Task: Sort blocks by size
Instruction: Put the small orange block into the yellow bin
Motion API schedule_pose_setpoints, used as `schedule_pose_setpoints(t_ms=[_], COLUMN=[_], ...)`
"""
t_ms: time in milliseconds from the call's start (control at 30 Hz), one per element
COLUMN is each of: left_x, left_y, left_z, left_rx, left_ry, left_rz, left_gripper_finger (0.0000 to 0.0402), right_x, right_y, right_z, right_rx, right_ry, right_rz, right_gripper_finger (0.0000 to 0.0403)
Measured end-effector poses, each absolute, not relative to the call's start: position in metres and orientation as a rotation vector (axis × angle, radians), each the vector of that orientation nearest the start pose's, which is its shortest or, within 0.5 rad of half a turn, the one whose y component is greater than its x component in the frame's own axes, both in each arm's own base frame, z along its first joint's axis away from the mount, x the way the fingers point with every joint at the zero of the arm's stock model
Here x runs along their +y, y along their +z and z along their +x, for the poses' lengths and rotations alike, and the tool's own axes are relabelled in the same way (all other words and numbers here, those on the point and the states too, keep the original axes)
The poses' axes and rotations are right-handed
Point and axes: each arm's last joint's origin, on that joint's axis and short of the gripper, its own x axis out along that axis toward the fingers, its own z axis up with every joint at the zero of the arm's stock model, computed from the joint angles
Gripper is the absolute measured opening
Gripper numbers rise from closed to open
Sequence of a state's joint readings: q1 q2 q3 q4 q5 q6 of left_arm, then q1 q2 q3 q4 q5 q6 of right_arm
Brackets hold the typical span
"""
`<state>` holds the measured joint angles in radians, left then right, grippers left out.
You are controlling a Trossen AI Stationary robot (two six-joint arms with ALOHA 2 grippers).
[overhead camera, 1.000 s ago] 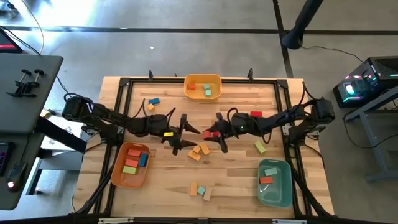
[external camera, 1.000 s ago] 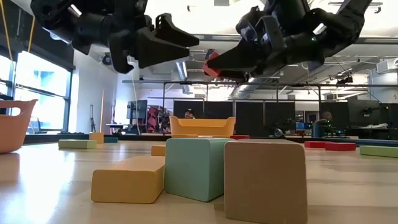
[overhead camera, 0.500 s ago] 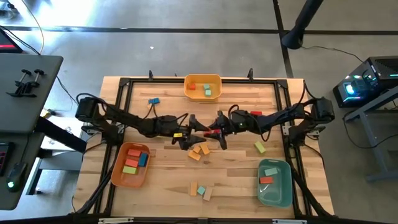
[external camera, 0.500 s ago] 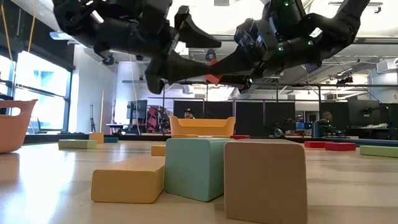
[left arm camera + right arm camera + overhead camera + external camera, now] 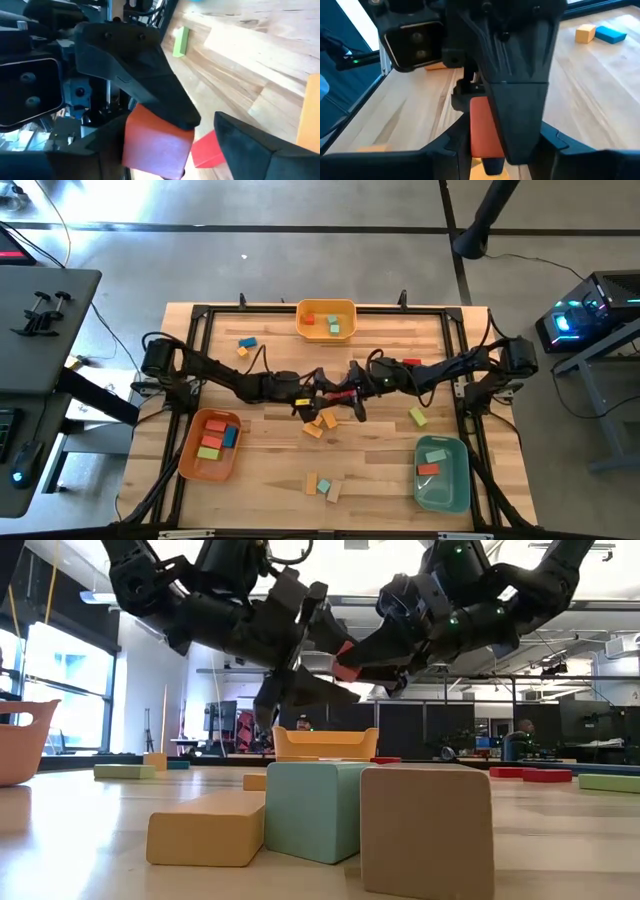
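On the wooden table (image 5: 260, 455) in the workshop, I saw both arms meeting at the middle, above loose blocks. My right gripper (image 5: 343, 393) was clamped on a red block (image 5: 345, 652), held up off the table. My left gripper (image 5: 318, 392) stood wide, its fingers (image 5: 312, 690) set around that same red block. Other blocks lay in the yellow bin (image 5: 326, 308), orange bin (image 5: 190, 460) and teal bin (image 5: 450, 492).
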<state>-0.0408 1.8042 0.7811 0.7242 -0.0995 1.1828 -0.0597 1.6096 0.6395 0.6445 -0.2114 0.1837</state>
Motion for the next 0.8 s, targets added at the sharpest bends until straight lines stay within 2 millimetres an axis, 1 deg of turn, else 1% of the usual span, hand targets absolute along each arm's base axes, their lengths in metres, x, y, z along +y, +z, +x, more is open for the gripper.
schedule_pose_setpoints(t_ms=[133,267,333,433,533,600,700,800], left_x=[-0.015,-0.018,-0.019,-0.020,-0.024,-0.027,-0.029,-0.021], left_y=[0.154,0.155,0.155,0.155,0.152,0.151,0.156,0.164], left_z=[0.352,0.352,0.352,0.352,0.350,0.349,0.345,0.342], left_rx=[0.297,0.292,0.294,0.300,0.332,0.380,0.447,0.506], left_ry=[-0.119,-0.112,-0.108,-0.102,-0.085,-0.027,0.163,0.354], left_rz=[1.176,1.147,1.128,1.058,0.963,0.921,0.890,0.886], left_gripper_finger=[0.0220,0.0170,0.0145,0.0111,0.0110,0.0110,0.0110,0.0110], right_x=[-0.012,-0.012,-0.012,-0.012,-0.012,-0.014,-0.018,-0.021], right_y=[0.168,0.167,0.166,0.167,0.169,0.172,0.182,0.189], right_z=[0.309,0.309,0.308,0.308,0.308,0.307,0.298,0.280], right_rx=[0.343,0.354,0.359,0.358,0.344,0.345,0.380,0.497], right_ry=[0.121,0.125,0.127,0.125,0.125,0.128,0.068,-0.111], right_rz=[0.231,0.242,0.234,0.258,0.275,0.274,0.277,0.270], right_gripper_finger=[0.0128,0.0128,0.0138,0.0169,0.0204,0.0223,0.0234,0.0235])
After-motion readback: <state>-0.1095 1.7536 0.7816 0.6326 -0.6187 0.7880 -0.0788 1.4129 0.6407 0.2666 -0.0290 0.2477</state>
